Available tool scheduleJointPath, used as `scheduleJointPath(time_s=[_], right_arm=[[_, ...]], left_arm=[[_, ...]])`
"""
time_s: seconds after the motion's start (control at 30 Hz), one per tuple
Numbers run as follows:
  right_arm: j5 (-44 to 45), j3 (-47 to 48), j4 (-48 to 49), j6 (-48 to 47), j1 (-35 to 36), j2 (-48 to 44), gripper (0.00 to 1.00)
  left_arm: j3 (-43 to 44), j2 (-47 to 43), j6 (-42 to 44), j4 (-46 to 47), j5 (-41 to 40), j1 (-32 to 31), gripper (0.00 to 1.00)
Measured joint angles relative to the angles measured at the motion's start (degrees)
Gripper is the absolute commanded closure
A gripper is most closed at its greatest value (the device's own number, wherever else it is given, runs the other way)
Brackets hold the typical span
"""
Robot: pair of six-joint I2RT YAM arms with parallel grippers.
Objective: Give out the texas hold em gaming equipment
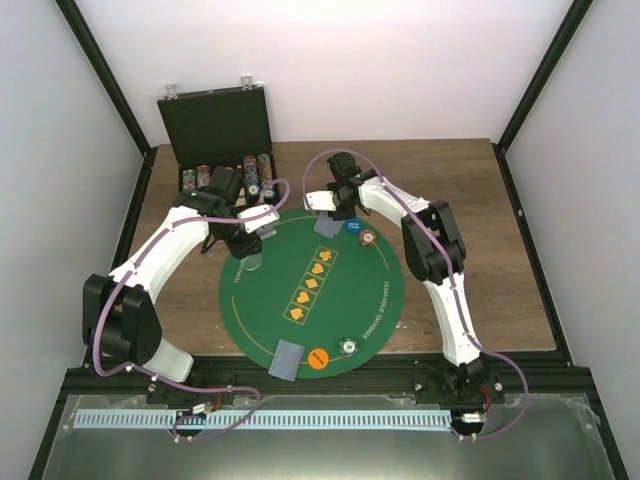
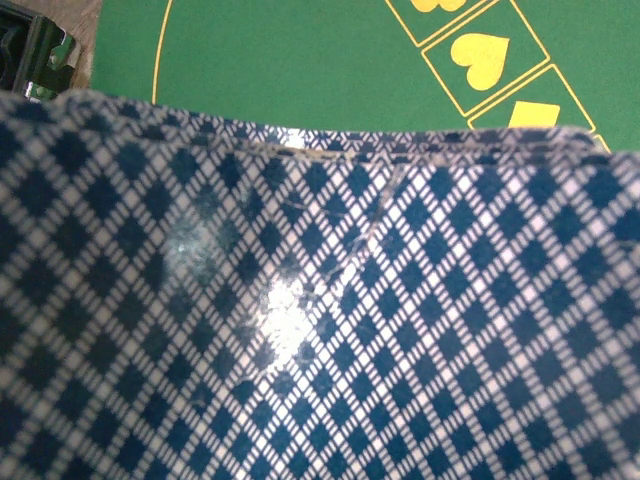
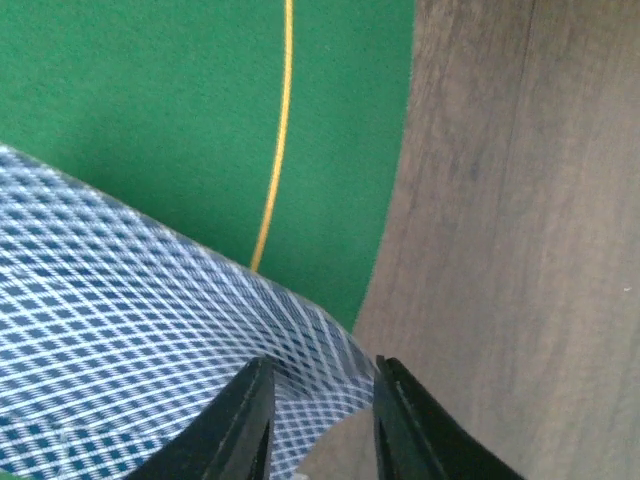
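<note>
Hovering over the round green felt mat point(image 3: 150, 90), the right tool point(image 3: 320, 400), narrowly parted, stands above the corner of a blue-checked playing card point(image 3: 150, 330) running inward.

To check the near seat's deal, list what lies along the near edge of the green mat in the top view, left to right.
Face-down cards → orange disc → pale-rimmed disc.
</note>
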Motion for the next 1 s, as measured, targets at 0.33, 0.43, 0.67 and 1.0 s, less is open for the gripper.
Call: scheduleJointPath(time_s=[0.33,0.43,0.67,1.0], right_arm=[[3.6,-5.8,10.7,7.3,0.0,-3.4,0.0],[2.0,-10.1,16.7,15.7,0.0,-9.7,0.0],[-13.6,-9.2,24.7,50.6,-2.3,-24.3,0.0],[-51.4,-19.4,40.7,93.9,-4.9,-20.2,0.11]], left_arm=[[0.0,0.0,0.0,0.0,0.0,0.0,0.54],[0.0,0.0,0.1,-0.1,-0.1,0.0,0.54],[2.0,0.0,0.5,-1.6,0.1,0.0,0.53],[5.4,0.0,1.2,-3.3,1.8,-0.3,0.53]])
